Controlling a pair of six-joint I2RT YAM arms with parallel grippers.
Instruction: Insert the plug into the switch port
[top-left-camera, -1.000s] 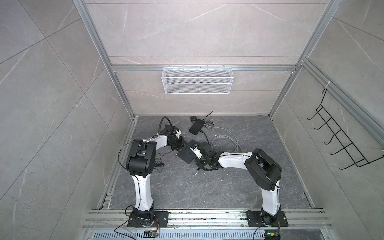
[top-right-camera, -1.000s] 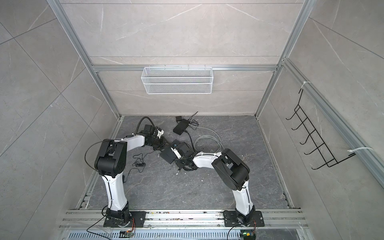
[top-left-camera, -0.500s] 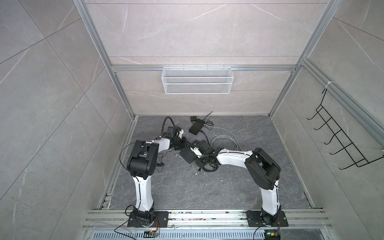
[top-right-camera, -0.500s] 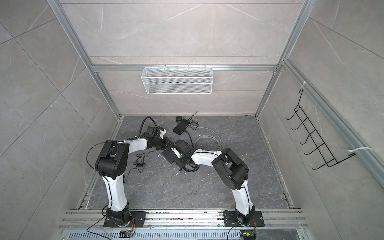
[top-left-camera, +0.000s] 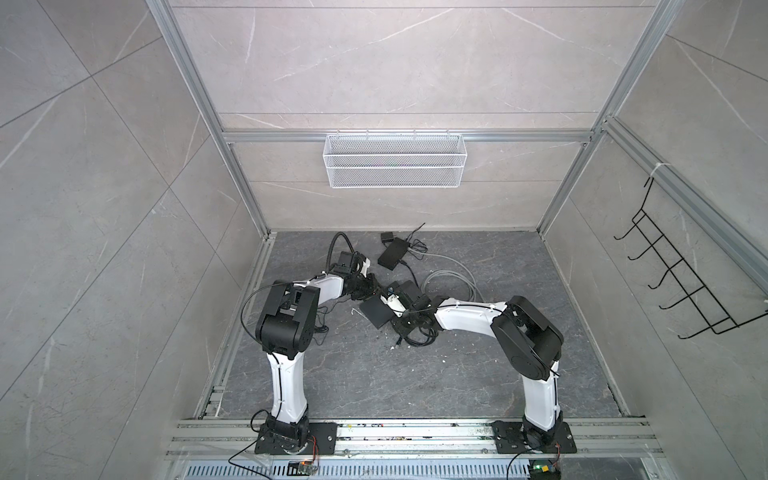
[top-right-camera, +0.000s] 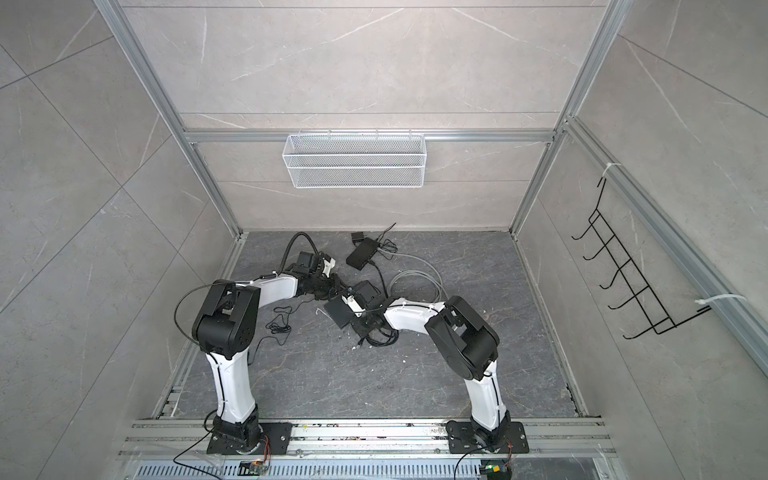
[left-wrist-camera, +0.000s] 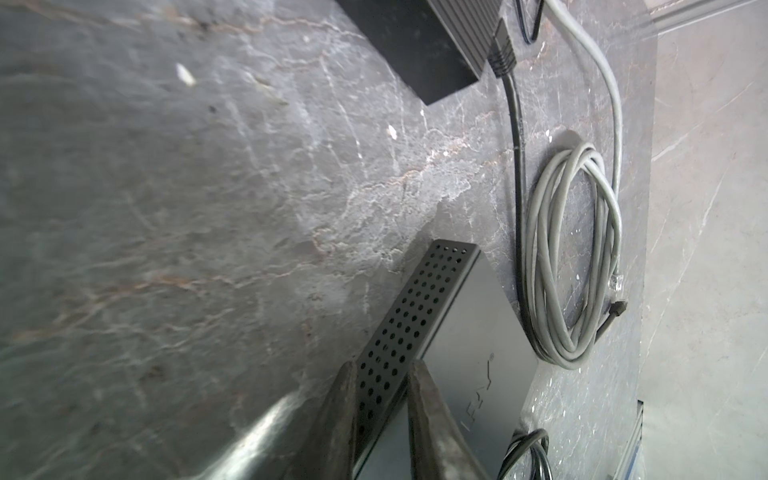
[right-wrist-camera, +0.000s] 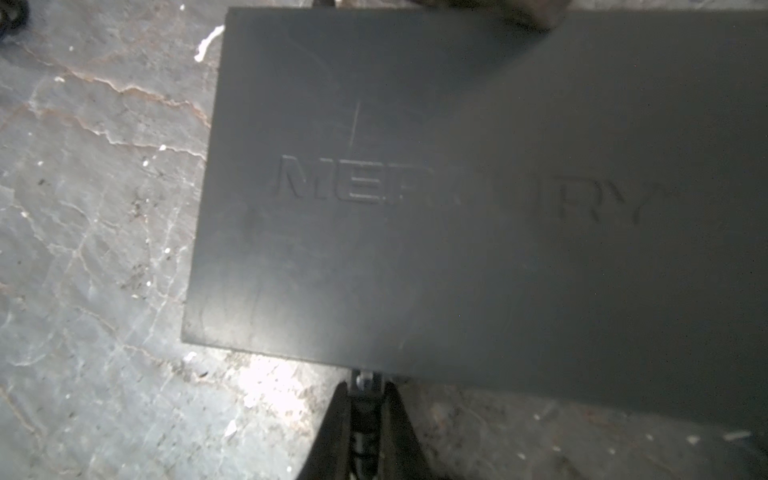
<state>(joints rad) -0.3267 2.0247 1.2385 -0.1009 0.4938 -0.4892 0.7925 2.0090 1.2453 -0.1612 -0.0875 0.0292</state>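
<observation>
Top views bright, sharp; wrist views dim, blurred, glare on floor

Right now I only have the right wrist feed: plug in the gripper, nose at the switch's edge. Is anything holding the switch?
Observer: Yes. The left gripper is closed across the perforated side wall of the switch.
Operator: Loose cable near it?
Observer: A grey cable coil lies close beside the switch.
Operator: Any other hardware around?
Observer: A second black box sits nearer the back wall, with a black cable plugged into it.
</observation>
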